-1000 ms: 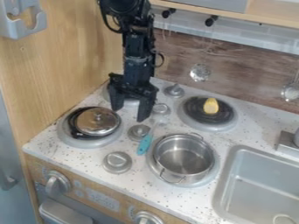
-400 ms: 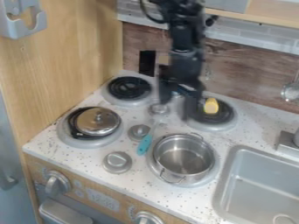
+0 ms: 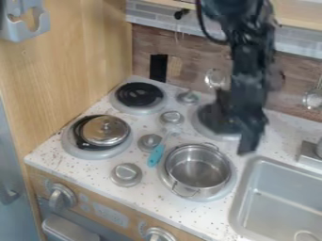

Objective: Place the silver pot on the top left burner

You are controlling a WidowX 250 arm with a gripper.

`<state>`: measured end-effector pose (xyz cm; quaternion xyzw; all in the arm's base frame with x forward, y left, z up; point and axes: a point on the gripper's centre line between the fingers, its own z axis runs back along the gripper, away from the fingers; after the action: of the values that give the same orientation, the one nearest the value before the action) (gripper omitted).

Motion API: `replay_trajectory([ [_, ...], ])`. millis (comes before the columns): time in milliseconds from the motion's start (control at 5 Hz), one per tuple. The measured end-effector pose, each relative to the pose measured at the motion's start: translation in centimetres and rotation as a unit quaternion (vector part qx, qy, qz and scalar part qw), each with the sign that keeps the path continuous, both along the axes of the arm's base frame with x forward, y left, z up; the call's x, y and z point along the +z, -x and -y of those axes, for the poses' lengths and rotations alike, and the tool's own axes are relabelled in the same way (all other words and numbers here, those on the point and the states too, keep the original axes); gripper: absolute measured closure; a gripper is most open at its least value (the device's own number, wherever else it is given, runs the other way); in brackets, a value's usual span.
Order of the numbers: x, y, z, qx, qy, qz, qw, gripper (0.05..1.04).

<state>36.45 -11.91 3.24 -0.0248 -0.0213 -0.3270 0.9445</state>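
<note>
The gripper point(image 3: 235, 126) hangs over the top right burner point(image 3: 208, 127), its fingers apart and blurred, above and to the right of the silver pot. With no lid on, the silver pot point(image 3: 198, 166) rests upright on the bottom right burner, its handles at front and back. At the back left of the stove, the top left burner point(image 3: 140, 95) is bare, with its black coil showing. The arm and gripper cover much of the top right burner.
A metal lid point(image 3: 106, 130) occupies the bottom left burner. Between the burners lies a turquoise-handled utensil point(image 3: 156, 155), close to several silver knobs point(image 3: 126, 174). The sink point(image 3: 277, 202) is at the right, and a wooden wall point(image 3: 69, 61) borders the stove's left side.
The gripper has swept right from the top left burner to the top right one, uncovering the former and now hiding the yellow object. The silver pot has stayed put.
</note>
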Motion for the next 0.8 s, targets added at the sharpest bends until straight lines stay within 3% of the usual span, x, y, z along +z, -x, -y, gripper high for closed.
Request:
replay_trajectory([
  [200, -1.8, 0.9, 0.4, 0.014, 0.004, -0.020, 0.9997, 0.085],
  [800, -6.2, 3.4, 0.4, 0.059, -0.019, -0.087, 0.9943, 0.085],
])
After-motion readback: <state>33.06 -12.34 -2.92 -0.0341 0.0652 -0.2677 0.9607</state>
